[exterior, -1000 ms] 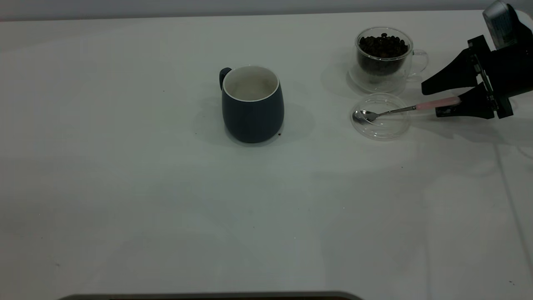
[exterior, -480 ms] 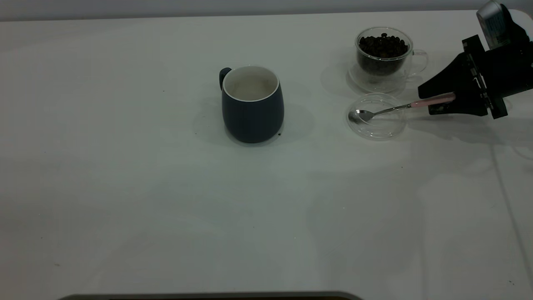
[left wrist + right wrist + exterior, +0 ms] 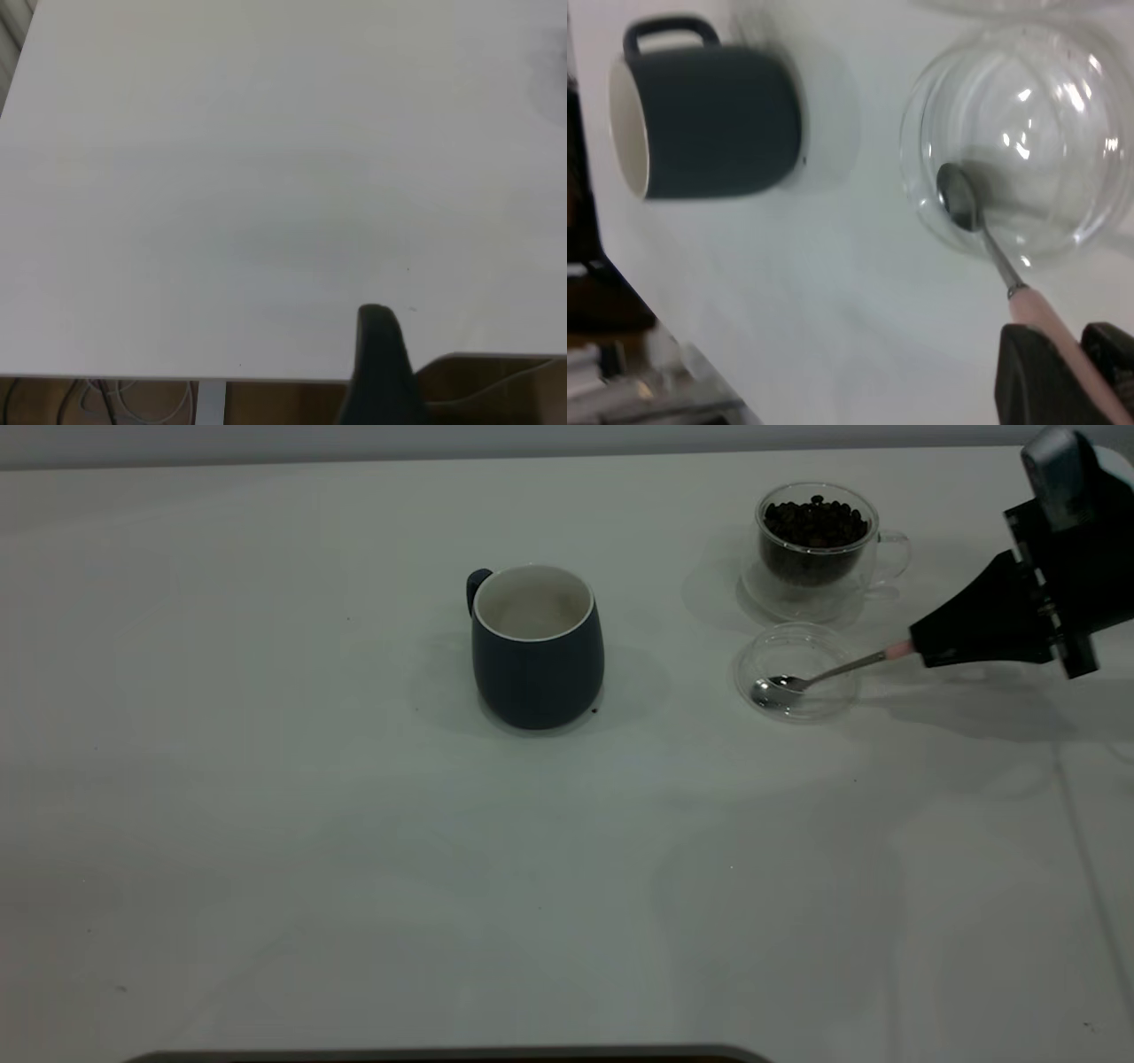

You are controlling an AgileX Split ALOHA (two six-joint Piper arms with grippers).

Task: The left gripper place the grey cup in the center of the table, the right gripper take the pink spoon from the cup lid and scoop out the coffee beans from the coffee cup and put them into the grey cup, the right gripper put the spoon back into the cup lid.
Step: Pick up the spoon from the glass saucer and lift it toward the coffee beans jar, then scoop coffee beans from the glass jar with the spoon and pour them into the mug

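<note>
The dark blue-grey cup [image 3: 537,646] stands upright and empty near the table's middle; it also shows in the right wrist view [image 3: 709,119]. The coffee cup [image 3: 817,549] full of coffee beans [image 3: 815,522] stands at the far right. The clear cup lid [image 3: 796,671] lies just in front of it, also in the right wrist view [image 3: 1019,142]. My right gripper [image 3: 921,646] is shut on the pink handle of the pink spoon [image 3: 811,680]; the spoon's bowl rests in the lid [image 3: 959,199]. Only one finger [image 3: 379,363] of the left gripper shows, over the table's edge.
The white table [image 3: 354,850] spreads wide to the left and front of the cups. A thin grey line [image 3: 1085,868] runs down the table's right side. In the left wrist view the table's edge [image 3: 177,379] shows, with cables below.
My right gripper closed on the spoon's pink handle and lifted that end. The spoon's bowl slid a little toward the lid's front, and the lid shifted slightly left.
</note>
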